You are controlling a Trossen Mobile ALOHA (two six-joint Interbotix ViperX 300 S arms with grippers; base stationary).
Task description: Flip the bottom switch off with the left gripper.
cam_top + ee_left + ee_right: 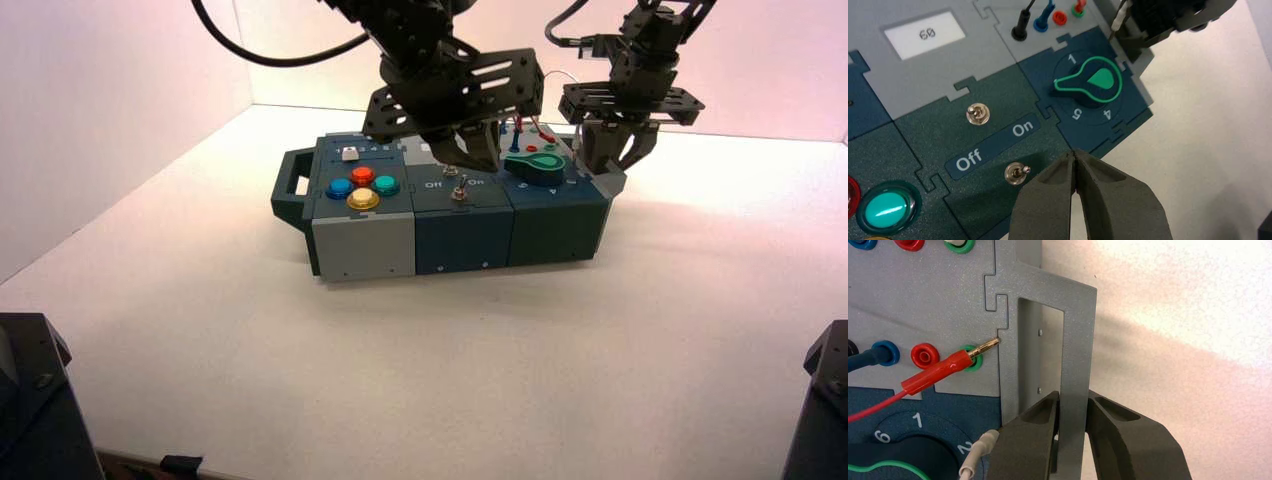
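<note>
The bottom switch is a tiny silver toggle on the dark green panel, below the "Off / On" label; its lever leans toward the On side. In the high view it is the nearer toggle. My left gripper is shut and holds nothing. Its tips hover just beside the switch on the On side, a small gap away, and over the box's middle. My right gripper is shut on the box's grey end handle, at the box's right end.
A second toggle sits above the label. The green-rimmed knob lies to the right, with coloured sockets and plugged wires behind it. A loose red plug lies by the handle. Coloured buttons occupy the box's left part.
</note>
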